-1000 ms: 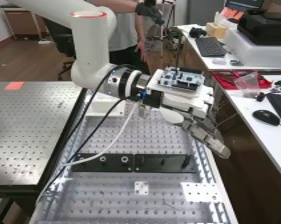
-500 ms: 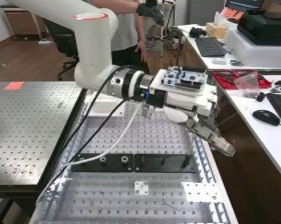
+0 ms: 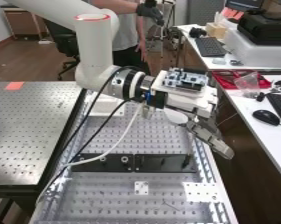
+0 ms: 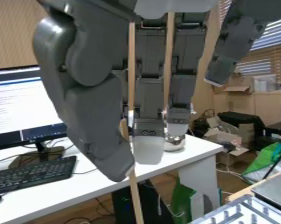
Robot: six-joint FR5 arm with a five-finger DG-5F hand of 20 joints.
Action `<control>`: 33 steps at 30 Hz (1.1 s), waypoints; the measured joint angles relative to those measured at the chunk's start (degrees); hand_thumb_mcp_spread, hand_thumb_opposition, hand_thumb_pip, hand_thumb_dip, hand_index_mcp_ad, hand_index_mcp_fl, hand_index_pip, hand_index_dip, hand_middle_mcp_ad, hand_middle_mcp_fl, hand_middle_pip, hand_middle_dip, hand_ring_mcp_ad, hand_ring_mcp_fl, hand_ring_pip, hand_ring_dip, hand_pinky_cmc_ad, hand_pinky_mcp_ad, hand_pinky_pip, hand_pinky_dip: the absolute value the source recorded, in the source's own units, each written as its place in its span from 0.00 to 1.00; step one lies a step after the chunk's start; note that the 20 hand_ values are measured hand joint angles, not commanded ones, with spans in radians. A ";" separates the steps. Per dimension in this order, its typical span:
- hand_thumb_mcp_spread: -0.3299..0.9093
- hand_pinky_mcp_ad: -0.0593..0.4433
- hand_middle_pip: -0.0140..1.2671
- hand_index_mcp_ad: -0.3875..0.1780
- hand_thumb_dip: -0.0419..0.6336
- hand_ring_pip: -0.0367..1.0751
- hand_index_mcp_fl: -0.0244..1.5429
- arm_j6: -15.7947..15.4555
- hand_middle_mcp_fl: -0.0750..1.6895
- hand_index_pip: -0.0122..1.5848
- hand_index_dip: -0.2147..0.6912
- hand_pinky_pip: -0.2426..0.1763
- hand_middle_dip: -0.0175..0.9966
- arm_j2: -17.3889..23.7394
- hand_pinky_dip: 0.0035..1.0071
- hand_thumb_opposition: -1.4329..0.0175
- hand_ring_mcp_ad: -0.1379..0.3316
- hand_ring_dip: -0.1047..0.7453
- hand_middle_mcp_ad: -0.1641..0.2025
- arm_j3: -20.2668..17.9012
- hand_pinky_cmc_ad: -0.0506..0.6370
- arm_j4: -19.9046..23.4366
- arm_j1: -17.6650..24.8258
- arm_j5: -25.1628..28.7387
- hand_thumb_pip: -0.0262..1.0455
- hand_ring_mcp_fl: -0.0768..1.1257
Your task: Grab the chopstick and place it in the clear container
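Observation:
My hand is over the right edge of the perforated bench in the high view, its fingers slanting down to the right. In the wrist view the hand has its thumb and fingers around a thin wooden chopstick, which runs lengthwise past the thumb tip and sticks out beyond the fingertips. The tan wall behind shows through the gaps between the fingers.
Below the arm, a black bar crosses the perforated bench. A white desk with a mouse and a red tray stands to the right. Cables hang from the arm over the bench.
The hand has shifted slightly to the right in the high view, mostly between the two earlier frames, and has stayed nearly still since. The hanging white cable has swung slightly right.

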 joint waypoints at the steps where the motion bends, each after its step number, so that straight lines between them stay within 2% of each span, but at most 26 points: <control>1: 0.76 0.67 0.39 0.50 0.45 0.11 0.66 -0.05 0.61 0.59 0.33 0.82 0.72 0.01 0.18 0.24 0.40 0.71 0.48 -0.05 0.64 0.00 -0.02 0.14 0.50 0.70; 6: 0.75 0.67 0.39 0.50 0.45 0.12 0.64 -0.19 0.62 0.61 0.32 0.82 0.71 0.48 0.18 0.23 0.41 0.71 0.47 -1.05 0.64 1.21 -0.15 0.53 0.51 0.67; 11: 0.75 0.67 0.50 0.46 0.46 0.12 0.64 0.12 0.70 0.62 0.32 0.82 0.71 0.73 0.18 0.23 0.41 0.71 0.47 -1.73 0.64 2.06 -0.24 0.54 0.51 0.67; 16: 0.75 0.68 0.51 0.47 0.46 0.11 0.64 0.66 0.70 0.62 0.33 0.82 0.73 0.77 0.17 0.23 0.41 0.71 0.48 -1.89 0.64 2.73 -0.08 0.38 0.51 0.67; 21: 0.75 0.68 0.51 0.48 0.46 0.11 0.64 0.76 0.70 0.61 0.32 0.82 0.73 0.64 0.17 0.23 0.40 0.71 0.45 -1.55 0.64 2.49 0.07 0.38 0.51 0.67; 29: 0.75 0.68 0.50 0.47 0.46 0.11 0.64 -0.28 0.67 0.61 0.33 0.82 0.74 0.46 0.17 0.23 0.41 0.71 0.45 -1.38 0.64 2.00 -0.21 0.72 0.51 0.67; 33: 0.75 0.68 0.51 0.46 0.46 0.11 0.64 -1.35 0.71 0.61 0.33 0.82 0.74 0.43 0.17 0.23 0.41 0.71 0.43 -1.36 0.64 2.26 -0.24 0.80 0.51 0.67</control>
